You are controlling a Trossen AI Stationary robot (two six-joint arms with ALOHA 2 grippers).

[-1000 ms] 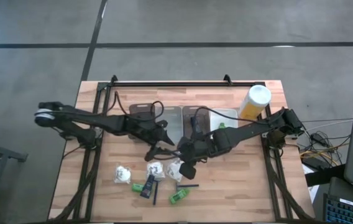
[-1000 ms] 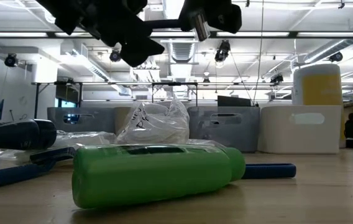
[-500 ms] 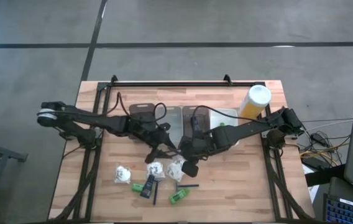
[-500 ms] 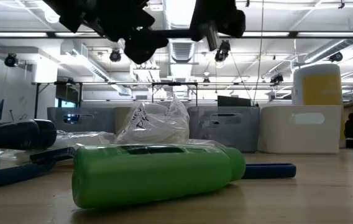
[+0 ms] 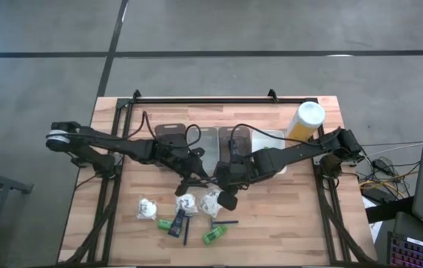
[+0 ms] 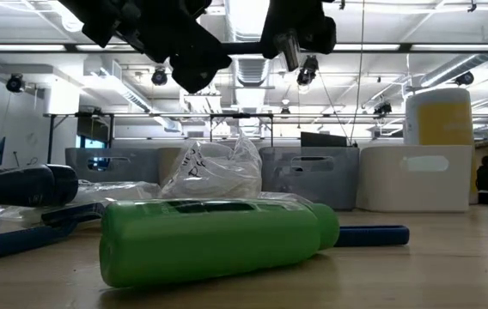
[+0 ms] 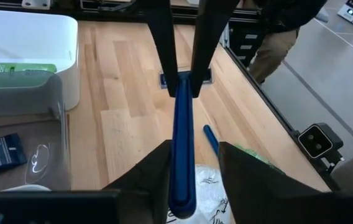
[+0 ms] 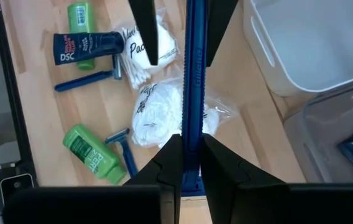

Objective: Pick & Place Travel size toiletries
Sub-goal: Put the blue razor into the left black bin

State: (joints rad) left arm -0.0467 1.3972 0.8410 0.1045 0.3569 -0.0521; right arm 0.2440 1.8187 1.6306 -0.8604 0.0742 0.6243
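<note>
A thin dark blue razor stick (image 8: 193,74) hangs in the air between my two grippers, above the white bundles. My right gripper (image 8: 192,138) is shut on one end of it. My left gripper (image 7: 195,148) is open, its fingers standing on either side of the stick's other end (image 7: 181,168). On the table near the near edge lie green bottles (image 5: 213,235) (image 5: 164,223), white crinkly bundles (image 5: 147,209) (image 5: 187,202) (image 5: 210,201), a black oblong piece (image 5: 176,223) and two more blue razors (image 5: 224,222) (image 5: 186,234). One green bottle (image 6: 218,249) lies on its side close to the low camera. My right gripper pinches the blue razor stick between its two fingers near one end (image 7: 184,86). The stick runs out along the fingers, toward the left gripper. It is lifted clear of the table. My left gripper: one finger (image 7: 161,163) stands very close to the stick; whether it touches, I cannot tell.
Along the far side stand a dark tray (image 5: 170,138), a clear tray (image 5: 230,141) and a white tray (image 5: 271,141). A tall yellow bottle with a white cap (image 5: 304,120) stands at the far right. The white tray (image 7: 27,37) holds a green item (image 7: 15,73).
My left gripper has hardly moved. The things on the table have stayed where they were.
</note>
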